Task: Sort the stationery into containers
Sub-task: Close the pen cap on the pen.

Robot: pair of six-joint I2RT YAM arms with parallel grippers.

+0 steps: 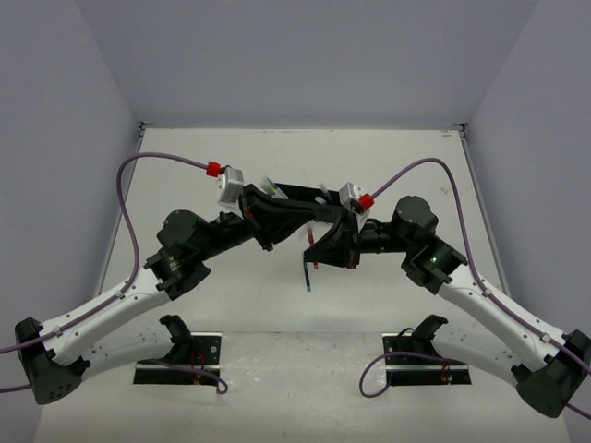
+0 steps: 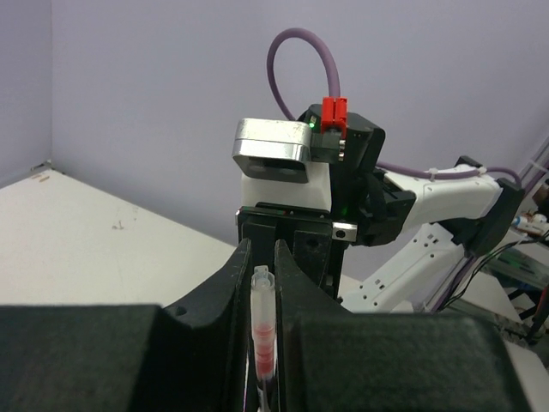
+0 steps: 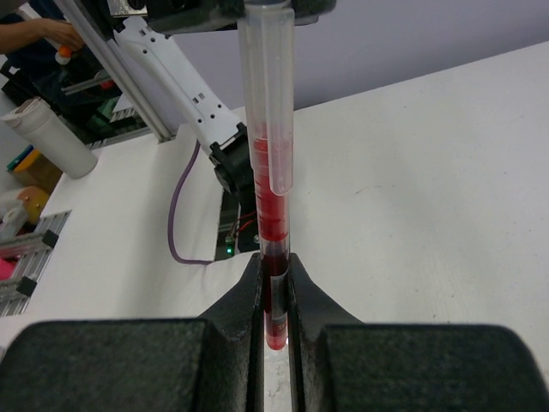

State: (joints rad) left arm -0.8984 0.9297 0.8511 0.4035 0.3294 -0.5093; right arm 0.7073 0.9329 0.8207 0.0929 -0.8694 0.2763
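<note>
Both grippers are shut on the same red pen with a clear cap. In the left wrist view the pen's cap end [image 2: 263,318] sits between my left gripper's [image 2: 262,257] fingers. In the right wrist view my right gripper [image 3: 274,270] is clamped on the red lower end of the pen [image 3: 271,197], and the cap end runs up into the left gripper's jaws at the top edge. In the top view the two grippers meet above mid-table, left [image 1: 309,224] and right [image 1: 325,247], with the pen [image 1: 314,251] between them. The black organizer tray [image 1: 297,193] lies just behind, mostly hidden by the arms.
A dark pen with a blue tip [image 1: 306,274] lies on the white table just in front of the grippers. A yellow-green pen [image 1: 270,185] shows at the tray. Black base plates [image 1: 180,372] sit at the near edge. Purple cables loop over both arms.
</note>
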